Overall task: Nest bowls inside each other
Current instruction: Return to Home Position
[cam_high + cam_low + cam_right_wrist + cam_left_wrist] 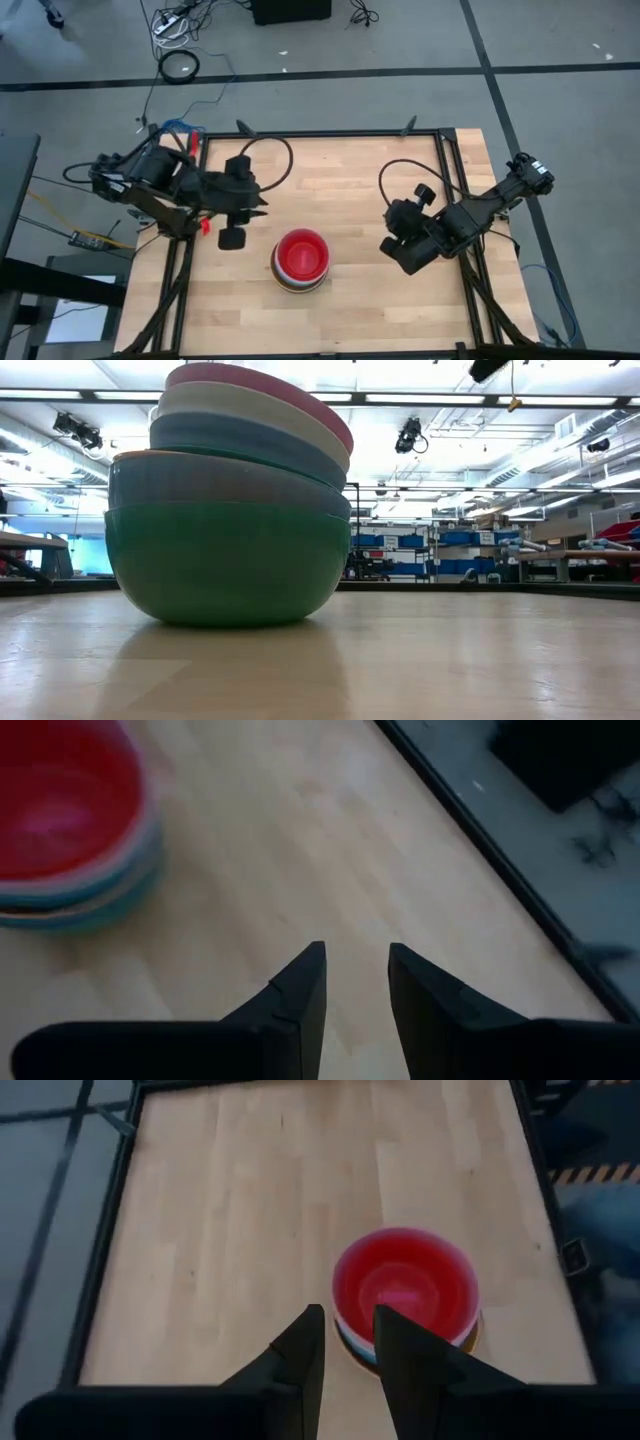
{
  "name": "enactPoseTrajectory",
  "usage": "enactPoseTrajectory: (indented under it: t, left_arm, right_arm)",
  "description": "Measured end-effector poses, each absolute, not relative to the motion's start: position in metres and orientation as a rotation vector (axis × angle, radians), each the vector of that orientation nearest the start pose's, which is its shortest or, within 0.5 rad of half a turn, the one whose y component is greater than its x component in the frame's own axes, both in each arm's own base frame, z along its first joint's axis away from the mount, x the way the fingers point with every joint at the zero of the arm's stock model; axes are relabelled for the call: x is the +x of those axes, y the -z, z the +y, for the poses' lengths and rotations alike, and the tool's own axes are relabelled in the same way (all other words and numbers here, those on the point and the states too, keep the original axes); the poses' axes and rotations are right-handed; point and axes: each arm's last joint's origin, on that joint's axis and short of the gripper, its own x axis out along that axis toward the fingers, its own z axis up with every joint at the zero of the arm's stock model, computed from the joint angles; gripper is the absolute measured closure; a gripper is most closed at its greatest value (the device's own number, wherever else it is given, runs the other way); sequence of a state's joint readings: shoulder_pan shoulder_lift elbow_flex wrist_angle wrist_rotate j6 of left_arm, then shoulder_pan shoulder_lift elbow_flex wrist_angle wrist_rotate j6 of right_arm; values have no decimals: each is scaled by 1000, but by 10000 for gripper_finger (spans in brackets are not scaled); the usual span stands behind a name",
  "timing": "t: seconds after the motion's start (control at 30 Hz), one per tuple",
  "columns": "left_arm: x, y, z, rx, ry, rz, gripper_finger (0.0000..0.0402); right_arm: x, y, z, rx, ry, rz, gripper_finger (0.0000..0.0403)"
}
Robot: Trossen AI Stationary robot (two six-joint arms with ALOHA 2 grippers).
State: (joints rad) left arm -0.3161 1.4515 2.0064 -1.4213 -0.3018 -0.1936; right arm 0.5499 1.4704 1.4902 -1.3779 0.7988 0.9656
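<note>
The bowls stand nested in one stack (301, 258) on the wooden table, a little near of its middle. The low view shows the stack (235, 500) resting on a teal bowl (225, 565), with blue, white and pink rims above it. From above a red bowl (405, 1290) lies innermost. My left gripper (232, 238) hovers left of the stack, raised, its fingers (348, 1315) a little apart with nothing between them. My right gripper (398, 255) hovers to the stack's right, also narrowly open and empty (355, 952). The stack (65, 810) shows beyond it.
A black frame rail (320, 134) runs round the tabletop. Bare wood (340, 190) lies on every side of the stack. Cables and a dark box (290, 10) lie on the floor beyond the far edge.
</note>
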Motion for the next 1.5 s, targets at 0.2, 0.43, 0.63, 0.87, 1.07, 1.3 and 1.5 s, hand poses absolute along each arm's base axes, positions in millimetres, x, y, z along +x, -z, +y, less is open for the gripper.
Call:
enactPoseTrajectory:
  t: [0.2, 0.43, 0.63, 0.87, 1.07, 1.3, 1.5]
  left_arm:
    - [225, -474, -73, 100, 255, 807, 304]
    - [206, -506, -79, 195, 733, 454, 304]
    - [182, -511, -67, 256, 701, 361, 304]
    - [148, -484, -55, 224, 674, 264, 304]
    - [116, -448, -44, 139, 611, 151, 304]
    - [88, -411, -35, 82, 577, 79, 304]
    - [83, -386, -33, 73, 569, 95, 304]
  right_arm:
    - [262, -365, 133, -143, 244, 665, 304]
    - [257, -431, 101, -137, -212, 291, 304]
    - [223, -460, 61, -119, -265, 186, 303]
    - [186, -473, 38, -110, -253, 153, 303]
    - [161, -479, 28, -77, -226, 141, 303]
    - [134, -483, 21, -72, -225, 93, 303]
    - [125, -447, 17, -61, -199, 64, 303]
